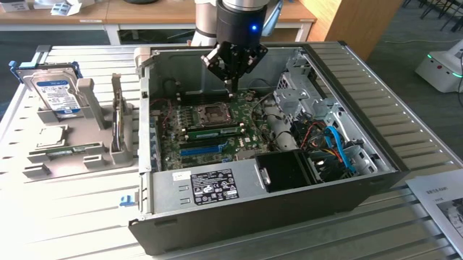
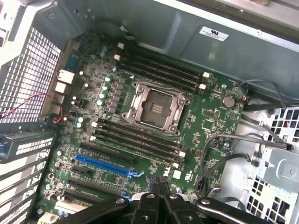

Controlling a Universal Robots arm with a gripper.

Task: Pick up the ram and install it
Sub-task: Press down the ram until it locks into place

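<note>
The ram (image 1: 72,150), a thin green stick, stands on its long edge in the grey holder (image 1: 79,162) at the exterior view's left, outside the computer case. My gripper (image 1: 230,89) hangs inside the open case (image 1: 239,211) above the motherboard (image 1: 217,127), near the processor socket (image 1: 214,112), far from that stick. Its fingers are shut together with nothing between them. In the wrist view the gripper (image 2: 160,183) is closed over the board's edge, with the socket (image 2: 154,108) and the dark memory slots (image 2: 135,137) beyond it. I cannot tell whether any slot holds a stick.
A blue-labelled hard drive (image 1: 56,92) stands upright in the holder. A blue slot strip (image 1: 201,148) crosses the board. Cables (image 1: 340,146) and a drive cage (image 1: 300,86) crowd the case's right side. A paper sheet (image 1: 441,200) lies at the table's right edge.
</note>
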